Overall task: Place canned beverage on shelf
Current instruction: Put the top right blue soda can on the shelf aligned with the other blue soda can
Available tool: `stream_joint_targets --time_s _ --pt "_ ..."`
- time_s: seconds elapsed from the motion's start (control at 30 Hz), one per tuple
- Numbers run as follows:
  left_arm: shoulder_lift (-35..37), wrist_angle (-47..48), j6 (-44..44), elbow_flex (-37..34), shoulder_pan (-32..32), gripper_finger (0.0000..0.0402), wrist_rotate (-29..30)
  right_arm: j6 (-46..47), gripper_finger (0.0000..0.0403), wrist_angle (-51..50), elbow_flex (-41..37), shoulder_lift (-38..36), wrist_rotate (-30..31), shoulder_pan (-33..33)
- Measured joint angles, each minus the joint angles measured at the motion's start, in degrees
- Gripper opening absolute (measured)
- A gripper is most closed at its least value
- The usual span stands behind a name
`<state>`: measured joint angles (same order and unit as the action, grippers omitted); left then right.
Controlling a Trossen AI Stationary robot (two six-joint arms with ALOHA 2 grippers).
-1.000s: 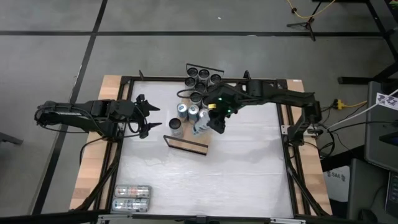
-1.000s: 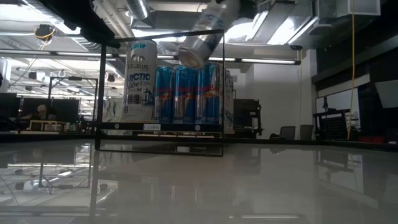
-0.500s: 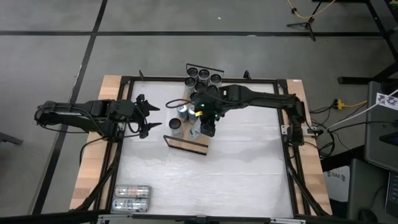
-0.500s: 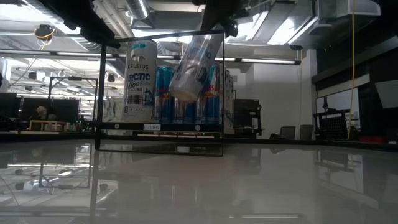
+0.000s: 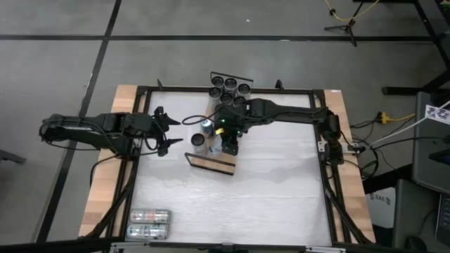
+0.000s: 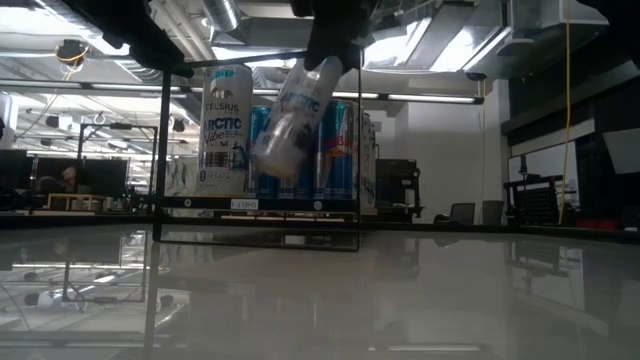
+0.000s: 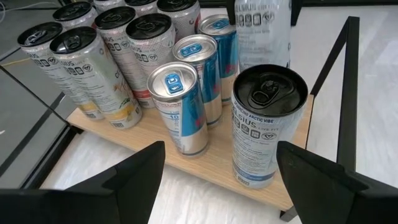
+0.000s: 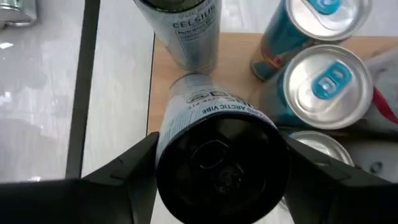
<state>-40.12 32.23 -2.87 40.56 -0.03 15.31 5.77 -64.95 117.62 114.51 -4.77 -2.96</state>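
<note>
Now the held can [image 6: 290,115], a smooth white cylinder, is tilted, its base lower than its top, above the light-wood shelf [image 5: 211,164] with thin black wire rails. The right claw [image 5: 230,143] is clenched around it, its arm stretched across the white bench [image 5: 281,190]. Blue cans [image 7: 186,99] stand upright on the shelf. The left claw [image 5: 169,132] is released, beside the shelf.

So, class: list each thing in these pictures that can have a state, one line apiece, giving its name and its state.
held can: gripped, tilted, in the air over the shelf.
right gripper: shut on the held can.
left gripper: open, empty, beside the shelf.
Celsius can: upright on the shelf, unopened.
blue cans: upright on the shelf, unopened.
shelf: partly filled, free room at the near end.
</note>
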Motion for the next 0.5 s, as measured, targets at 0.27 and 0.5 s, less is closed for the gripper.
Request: stream_joint_targets --time_s 0.27,0.5 --pt "0.0 0.0 0.0 0.0 0.0 0.0302 0.0 -1.6 0.0260 0.2 0.0 1.7 0.2 0.8" --pt "0.0 0.0 0.0 0.0 0.0 0.0302 0.0 -1.8 0.0259 -0.2 0.0 2.1 0.3 1.6"
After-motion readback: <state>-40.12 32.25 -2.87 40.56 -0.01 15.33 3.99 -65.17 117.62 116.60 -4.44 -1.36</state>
